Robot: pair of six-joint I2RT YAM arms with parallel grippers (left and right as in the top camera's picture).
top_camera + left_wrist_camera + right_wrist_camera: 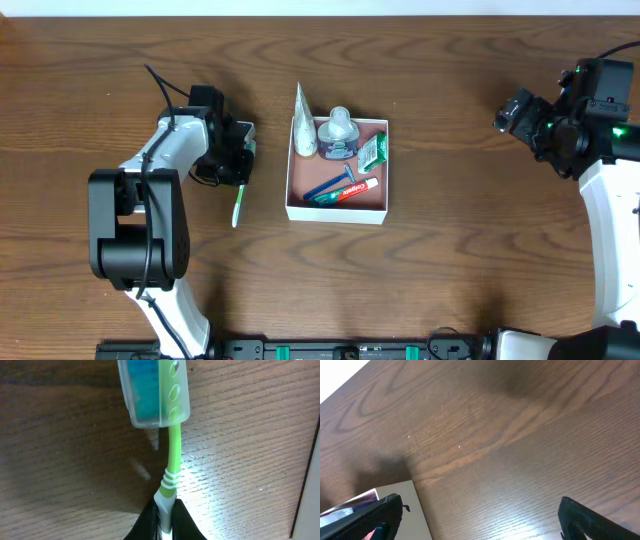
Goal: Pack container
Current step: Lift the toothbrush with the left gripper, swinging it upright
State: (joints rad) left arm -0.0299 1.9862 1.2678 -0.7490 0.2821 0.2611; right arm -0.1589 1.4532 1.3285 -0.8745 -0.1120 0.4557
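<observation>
While the left gripper [165, 512] clamps a green toothbrush [173, 455] just left of the container [335, 214], which sits mid-way across the worktop [450, 250] holding toiletries [340, 133], the right gripper [480, 520] hangs spread open, well off to its right.

The dark brown wood-grain table [450, 255] is carrying a shallow square box with thin white walls and a reddish-pink floor [336, 213], sitting between both sets of jaws, nearer the left gripper [165, 521] than the right gripper [485, 521].
</observation>
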